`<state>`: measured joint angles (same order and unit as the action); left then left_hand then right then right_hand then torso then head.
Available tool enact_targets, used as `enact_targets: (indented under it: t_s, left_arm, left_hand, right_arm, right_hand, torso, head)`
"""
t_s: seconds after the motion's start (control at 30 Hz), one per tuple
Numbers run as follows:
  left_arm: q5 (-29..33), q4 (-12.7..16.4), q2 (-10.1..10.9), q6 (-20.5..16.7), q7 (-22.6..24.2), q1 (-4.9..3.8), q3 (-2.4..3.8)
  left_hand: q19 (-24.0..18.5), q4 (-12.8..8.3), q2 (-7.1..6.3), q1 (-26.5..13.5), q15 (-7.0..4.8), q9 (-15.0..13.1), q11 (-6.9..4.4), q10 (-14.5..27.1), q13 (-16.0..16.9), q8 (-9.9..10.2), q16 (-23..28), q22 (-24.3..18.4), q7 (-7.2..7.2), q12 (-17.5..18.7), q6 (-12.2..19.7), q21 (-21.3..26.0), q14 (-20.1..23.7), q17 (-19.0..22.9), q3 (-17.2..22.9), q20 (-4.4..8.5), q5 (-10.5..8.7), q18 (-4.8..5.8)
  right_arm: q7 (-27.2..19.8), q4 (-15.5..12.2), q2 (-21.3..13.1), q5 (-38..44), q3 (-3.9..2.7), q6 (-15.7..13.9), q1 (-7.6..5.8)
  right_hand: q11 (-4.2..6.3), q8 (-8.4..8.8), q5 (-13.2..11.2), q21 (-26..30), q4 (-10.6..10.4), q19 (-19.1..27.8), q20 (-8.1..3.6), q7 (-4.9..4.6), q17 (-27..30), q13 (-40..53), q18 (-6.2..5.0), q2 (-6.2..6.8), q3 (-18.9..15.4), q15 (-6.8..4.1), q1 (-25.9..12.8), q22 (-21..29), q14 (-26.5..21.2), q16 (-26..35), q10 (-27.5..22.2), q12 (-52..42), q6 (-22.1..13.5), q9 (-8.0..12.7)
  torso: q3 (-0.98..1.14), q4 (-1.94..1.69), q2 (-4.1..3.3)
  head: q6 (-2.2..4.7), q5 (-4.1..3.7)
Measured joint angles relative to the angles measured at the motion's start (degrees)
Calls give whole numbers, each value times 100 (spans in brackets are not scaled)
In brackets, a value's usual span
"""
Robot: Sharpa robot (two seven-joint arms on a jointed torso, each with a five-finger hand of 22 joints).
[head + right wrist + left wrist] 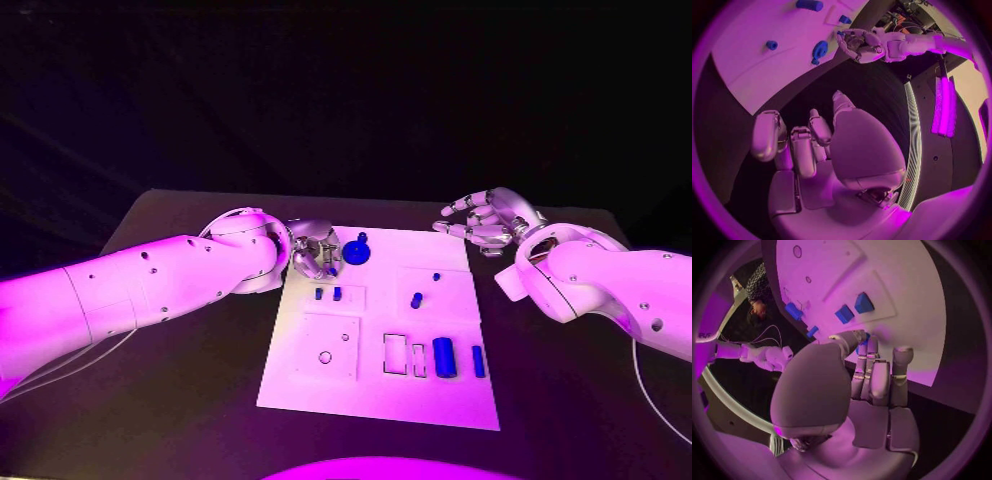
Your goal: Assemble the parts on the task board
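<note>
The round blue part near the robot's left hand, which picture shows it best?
The right wrist view: the round blue part lies unblocked on the task board. In the head view it is small, beside the left hand. In the left wrist view, only a blue sliver shows behind that hand's fingers.

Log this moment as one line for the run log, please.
left hand: over task board far-left corner, fingers curled, grip unclear | right hand: open, off the board's far-right corner | round blue part: beside left hand | other blue parts on board
</note>
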<state>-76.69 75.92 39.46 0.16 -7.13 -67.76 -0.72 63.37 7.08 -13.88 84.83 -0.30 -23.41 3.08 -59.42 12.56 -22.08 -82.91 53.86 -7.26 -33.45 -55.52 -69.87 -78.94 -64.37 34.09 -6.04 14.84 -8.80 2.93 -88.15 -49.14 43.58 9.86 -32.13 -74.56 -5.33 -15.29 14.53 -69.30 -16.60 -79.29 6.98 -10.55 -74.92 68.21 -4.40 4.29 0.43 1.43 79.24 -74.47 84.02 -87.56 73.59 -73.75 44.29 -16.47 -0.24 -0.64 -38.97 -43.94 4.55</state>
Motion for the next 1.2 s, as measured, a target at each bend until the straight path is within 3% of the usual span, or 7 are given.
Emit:
enact_targets:
  t_s: [1.2]
  left_arm:
    - [65, -62, -40, 44, 33, -9, -54]
  left_hand:
    - [-52, -13, 23, -38, 0, -3, 43, 3, 29, 73, 0, -153, -21, 34, 25, 48, 0, 100, 13, 12, -1, -1]
  right_arm:
    - [-1, -4, -7, 0, 0, 0, 2]
  right_hand:
    - [0, -44, 0, 19, 0, 0, 0, 0, -1, 0, 0, 0, 0, 0, 0, 0, 0, 23, 0, 0, 0, 10]
  torso:
    - [4, 2, -1]
  head:
    - [-7, -4]
